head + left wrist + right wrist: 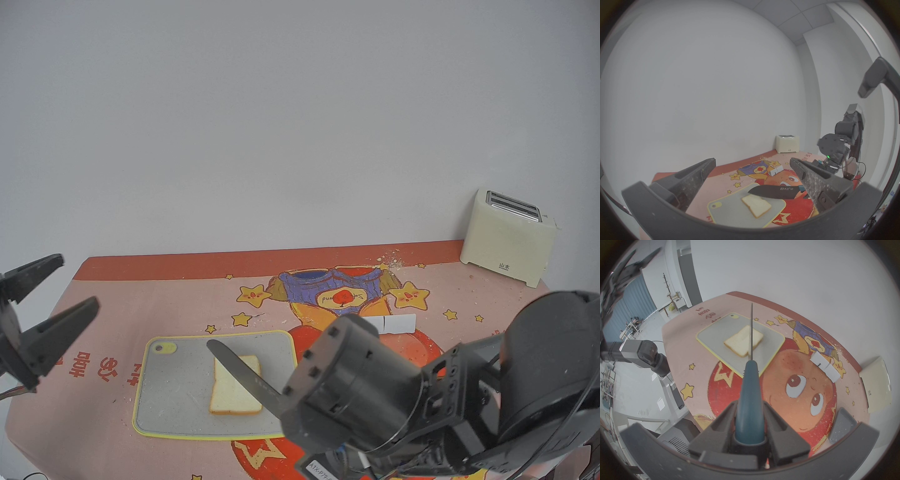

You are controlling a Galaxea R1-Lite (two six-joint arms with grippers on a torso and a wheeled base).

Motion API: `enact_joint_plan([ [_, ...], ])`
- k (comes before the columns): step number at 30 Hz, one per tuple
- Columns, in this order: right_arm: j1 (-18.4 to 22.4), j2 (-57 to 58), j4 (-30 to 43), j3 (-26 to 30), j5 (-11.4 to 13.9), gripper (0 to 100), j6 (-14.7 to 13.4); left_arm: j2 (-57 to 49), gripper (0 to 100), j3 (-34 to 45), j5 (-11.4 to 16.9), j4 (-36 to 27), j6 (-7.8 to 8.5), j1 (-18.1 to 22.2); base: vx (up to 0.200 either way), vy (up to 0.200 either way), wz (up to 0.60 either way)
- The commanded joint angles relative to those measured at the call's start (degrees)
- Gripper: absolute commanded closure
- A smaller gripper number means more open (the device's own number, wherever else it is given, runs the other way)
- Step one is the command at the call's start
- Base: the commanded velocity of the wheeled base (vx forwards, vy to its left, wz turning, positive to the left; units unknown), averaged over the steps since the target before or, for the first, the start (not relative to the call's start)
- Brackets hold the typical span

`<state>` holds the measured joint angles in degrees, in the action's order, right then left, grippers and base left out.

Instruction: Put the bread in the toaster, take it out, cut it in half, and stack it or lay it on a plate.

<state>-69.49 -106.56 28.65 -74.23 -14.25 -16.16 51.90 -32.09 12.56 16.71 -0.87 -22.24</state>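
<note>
A slice of white bread (235, 394) lies flat on a grey cutting board with a yellow rim (178, 387). My right gripper (750, 411) is shut on the teal handle of a knife (750, 387). The dark blade (240, 369) points out diagonally over the slice (742, 340), its tip past the far edge; I cannot tell whether it touches. My left gripper (44, 319) hangs open and holds nothing above the table's left edge, well left of the board. The cream toaster (509, 236) stands at the far right corner, its slots showing no bread.
A white knife holder (392, 324) lies on the cartoon tablecloth right of and behind the board. A grey flat object (839, 426) sits near the table's right front edge. The wall runs close behind the table.
</note>
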Motion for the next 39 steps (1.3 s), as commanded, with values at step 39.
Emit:
enact_joint_plan([
  [39, 7.17, -8.05, -2.19, -4.26, 8.10, 100, 10.36, 19.82, 0, 1.41, 0.19, 2.01, -0.89, -3.96, 0.000, 0.000, 0.00],
])
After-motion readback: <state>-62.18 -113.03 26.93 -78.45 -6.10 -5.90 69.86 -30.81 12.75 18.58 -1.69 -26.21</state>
